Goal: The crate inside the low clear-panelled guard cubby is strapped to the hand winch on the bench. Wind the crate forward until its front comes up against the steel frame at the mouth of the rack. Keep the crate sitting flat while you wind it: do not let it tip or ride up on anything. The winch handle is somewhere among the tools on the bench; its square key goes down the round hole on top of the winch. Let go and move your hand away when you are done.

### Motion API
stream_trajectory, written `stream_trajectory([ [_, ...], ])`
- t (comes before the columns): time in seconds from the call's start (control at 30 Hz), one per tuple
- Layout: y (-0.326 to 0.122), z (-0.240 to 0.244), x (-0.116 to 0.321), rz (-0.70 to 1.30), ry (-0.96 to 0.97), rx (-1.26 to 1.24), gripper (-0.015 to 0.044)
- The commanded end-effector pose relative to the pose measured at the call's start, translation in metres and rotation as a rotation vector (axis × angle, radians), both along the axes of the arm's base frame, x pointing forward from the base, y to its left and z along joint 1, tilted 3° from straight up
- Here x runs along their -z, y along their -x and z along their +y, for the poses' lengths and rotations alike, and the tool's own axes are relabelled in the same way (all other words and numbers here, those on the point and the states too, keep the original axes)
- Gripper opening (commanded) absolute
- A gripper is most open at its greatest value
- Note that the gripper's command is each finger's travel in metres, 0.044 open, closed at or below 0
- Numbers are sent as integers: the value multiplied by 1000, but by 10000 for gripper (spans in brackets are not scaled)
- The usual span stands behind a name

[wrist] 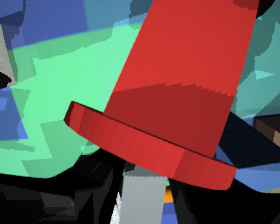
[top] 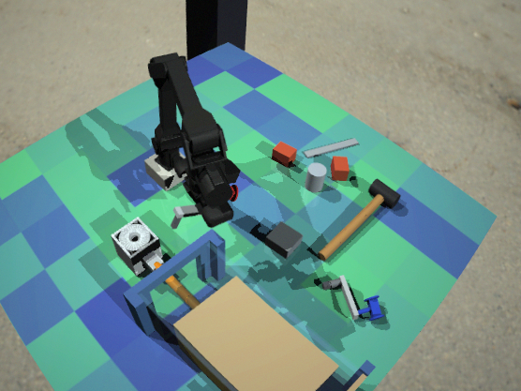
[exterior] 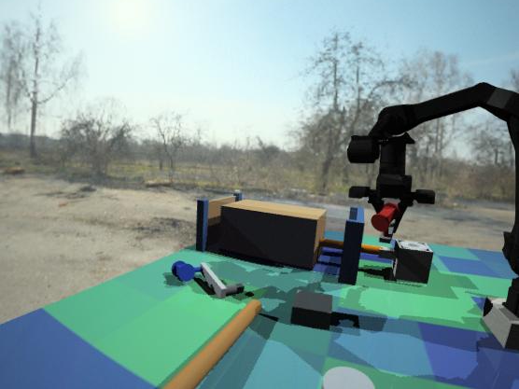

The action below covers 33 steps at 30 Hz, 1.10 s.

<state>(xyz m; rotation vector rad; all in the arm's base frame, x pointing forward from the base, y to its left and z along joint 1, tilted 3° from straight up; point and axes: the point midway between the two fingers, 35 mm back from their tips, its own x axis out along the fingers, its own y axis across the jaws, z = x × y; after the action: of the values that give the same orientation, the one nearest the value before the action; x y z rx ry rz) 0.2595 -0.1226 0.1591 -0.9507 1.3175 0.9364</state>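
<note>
Gripper (top: 220, 223) (exterior: 388, 234) (wrist: 146, 140) squeezing red-knobbed handle (top: 234, 192) (exterior: 385, 217) (wrist: 175, 85) | carrying it toward winch (top: 135, 240) (exterior: 413, 259), left in top view | next: lining key over hole (top: 134, 238)

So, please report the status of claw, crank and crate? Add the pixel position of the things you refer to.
Claw (top: 199, 213) (exterior: 386, 235) shut on red-knobbed crank (top: 233, 193) (exterior: 385, 216) (wrist: 180, 75). Crank raised, not in winch (top: 136, 247) (exterior: 413, 262). Crate (top: 255, 334) (exterior: 271, 234) flat, short of front frame (top: 175, 263) (exterior: 351, 248).

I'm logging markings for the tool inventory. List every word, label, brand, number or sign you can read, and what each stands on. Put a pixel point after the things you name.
None can be read: no text shows on the winch (top: 123, 253) (exterior: 413, 266), crate (top: 253, 334) (exterior: 268, 236), mallet (top: 352, 226) (exterior: 215, 346) or red-gripped handle (top: 234, 193) (exterior: 384, 219) (wrist: 175, 90).
</note>
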Motion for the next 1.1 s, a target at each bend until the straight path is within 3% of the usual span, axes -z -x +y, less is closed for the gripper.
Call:
stream_trajectory([
  [0.0,14,-14,-4,-7,-7,-37,0],
  [1.07,105,-82,-24,-34,-145,-237,0],
])
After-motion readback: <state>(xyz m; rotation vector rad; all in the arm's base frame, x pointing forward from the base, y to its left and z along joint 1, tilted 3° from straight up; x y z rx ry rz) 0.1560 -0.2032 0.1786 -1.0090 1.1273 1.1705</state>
